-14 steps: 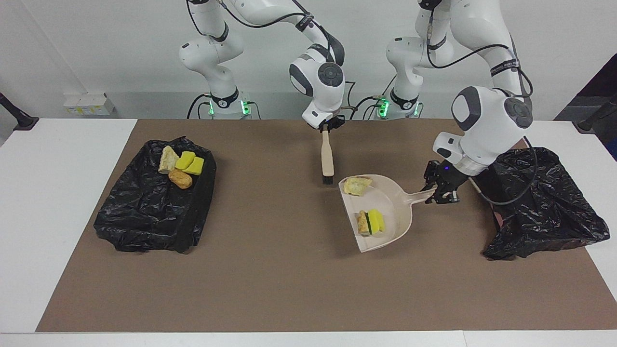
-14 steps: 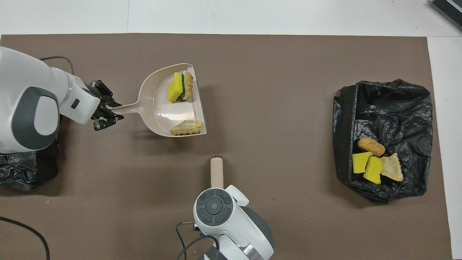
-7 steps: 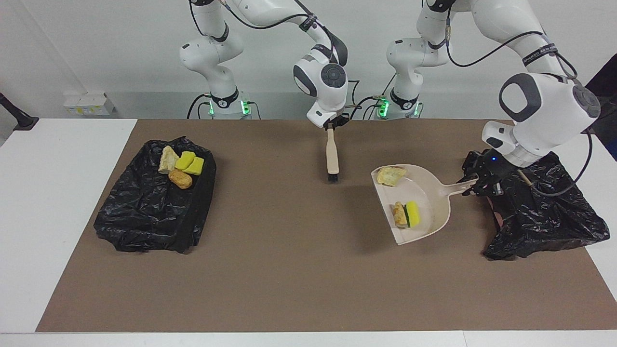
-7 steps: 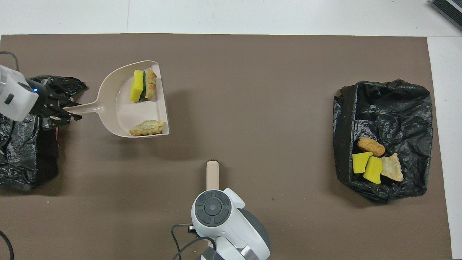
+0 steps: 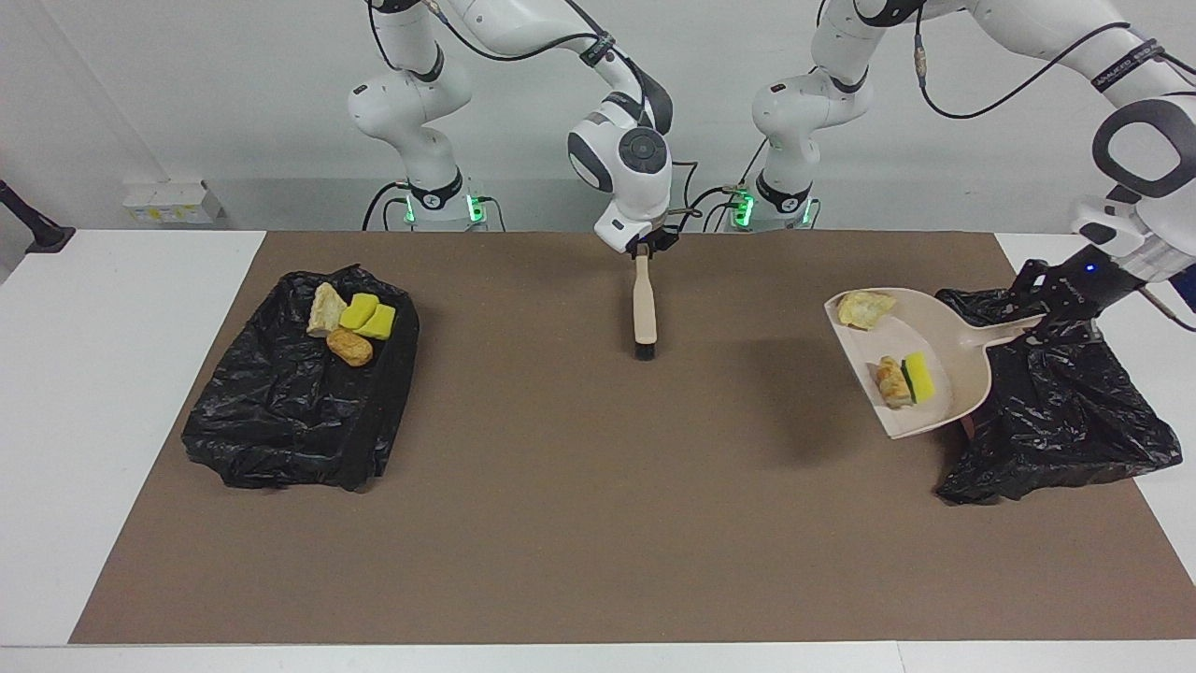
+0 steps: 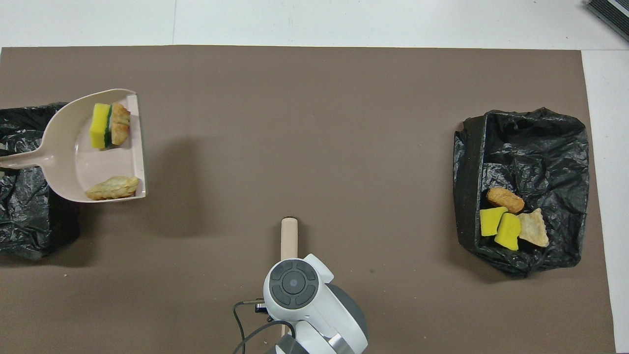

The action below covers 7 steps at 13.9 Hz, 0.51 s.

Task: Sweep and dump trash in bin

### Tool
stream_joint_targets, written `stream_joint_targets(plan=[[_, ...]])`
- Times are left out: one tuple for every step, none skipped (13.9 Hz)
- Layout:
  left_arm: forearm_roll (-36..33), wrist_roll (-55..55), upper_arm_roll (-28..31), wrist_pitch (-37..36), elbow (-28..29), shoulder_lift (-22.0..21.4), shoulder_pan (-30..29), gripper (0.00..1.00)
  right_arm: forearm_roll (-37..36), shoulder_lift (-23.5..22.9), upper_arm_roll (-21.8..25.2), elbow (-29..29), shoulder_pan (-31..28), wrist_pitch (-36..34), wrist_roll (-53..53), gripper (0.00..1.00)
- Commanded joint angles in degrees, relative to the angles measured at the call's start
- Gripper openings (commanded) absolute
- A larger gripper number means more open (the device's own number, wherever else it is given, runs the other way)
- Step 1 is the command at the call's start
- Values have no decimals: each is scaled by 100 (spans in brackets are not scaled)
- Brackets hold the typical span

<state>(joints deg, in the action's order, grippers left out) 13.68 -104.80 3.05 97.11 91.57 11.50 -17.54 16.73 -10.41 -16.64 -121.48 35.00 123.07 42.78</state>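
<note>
My left gripper [image 5: 1039, 321] is shut on the handle of the beige dustpan [image 5: 944, 374], holding it in the air against the table-middle edge of the black-bagged bin [image 5: 1056, 411] at the left arm's end. In the pan [image 6: 64, 162] lie pieces of trash: a yellow sponge piece [image 6: 100, 132] against a brown lump, and a tan lump [image 6: 113, 188] by the lip. My right gripper [image 5: 642, 250] is shut on the handle of the brush [image 5: 643, 304], which is held about level with its black bristles toward the table's middle. In the overhead view the left gripper is out of frame.
A second black-bagged bin [image 5: 280, 411] sits at the right arm's end of the table, with yellow sponge pieces and tan lumps [image 6: 511, 221] in it. A brown mat [image 5: 579, 523] covers the table between the two bins.
My left gripper has carried the dustpan with its trash up and sideways from the table's middle to the bin at the left arm's end. The brush has shifted only slightly.
</note>
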Motion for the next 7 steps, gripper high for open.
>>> stream_joint_targets(plan=[[-269,-355,-24,-158,-306,81,-460,0,67,-32,-6,-42,-20,112,-6,47],[-418,-392,-7,-96,-333,81,-626,0,50,-32,-6,-25,-11,68,-15,80],[-602,-401,-7,-35,-437,81,-811,0,-37,-32,2,36,-11,7,-24,100],[-778,-409,-15,44,-491,98,-943,0,-47,-23,20,106,-11,-20,-6,100],[-954,-410,-15,210,-517,116,-1066,0,-64,-14,37,177,-37,6,20,100],[-1190,-436,11,403,-526,116,-1146,0,-169,12,64,230,-63,24,38,100],[-1558,-575,20,606,-526,125,-1155,0,-440,47,81,256,-159,85,81,100]])
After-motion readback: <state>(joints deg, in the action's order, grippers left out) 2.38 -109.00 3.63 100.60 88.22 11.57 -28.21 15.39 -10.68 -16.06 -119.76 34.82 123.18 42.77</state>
